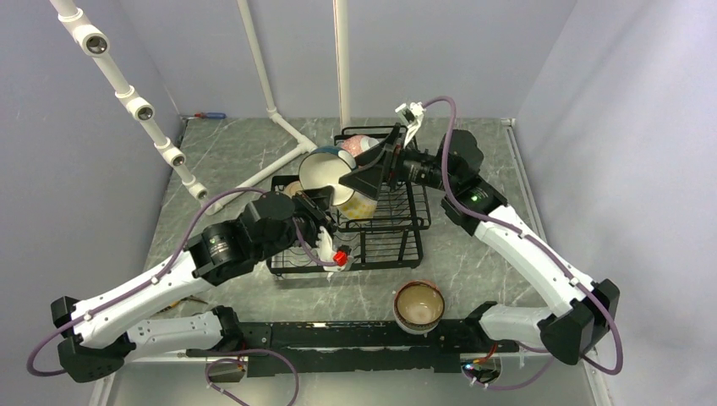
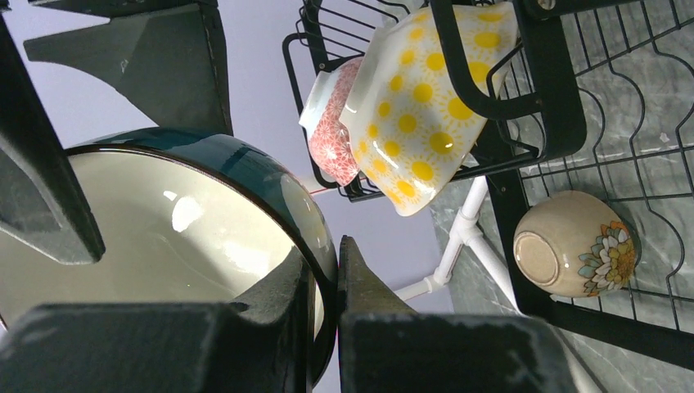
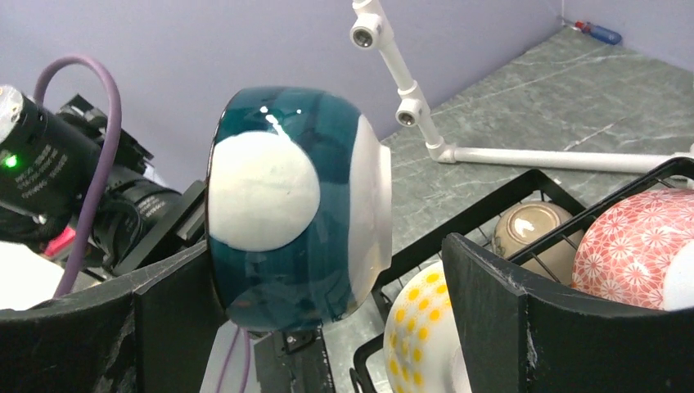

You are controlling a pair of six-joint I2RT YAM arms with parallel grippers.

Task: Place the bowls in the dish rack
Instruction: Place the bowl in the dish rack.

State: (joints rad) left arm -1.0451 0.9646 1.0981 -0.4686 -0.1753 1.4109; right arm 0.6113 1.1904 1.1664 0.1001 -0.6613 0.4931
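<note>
The glazed teal-and-white ceramic bowl (image 3: 295,213) hangs above the black wire dish rack (image 1: 397,245), its rim pinched in the left pincer (image 2: 327,270); the right pincer (image 3: 331,250) gapes wide, flanking it. Stiff, slick, breakable: I judge the rim the safest hold.

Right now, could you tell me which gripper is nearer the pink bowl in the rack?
Right. The right gripper is open just beside the teal bowl; the left gripper sits farther from the pink one, clamping the teal bowl's rim.
</note>
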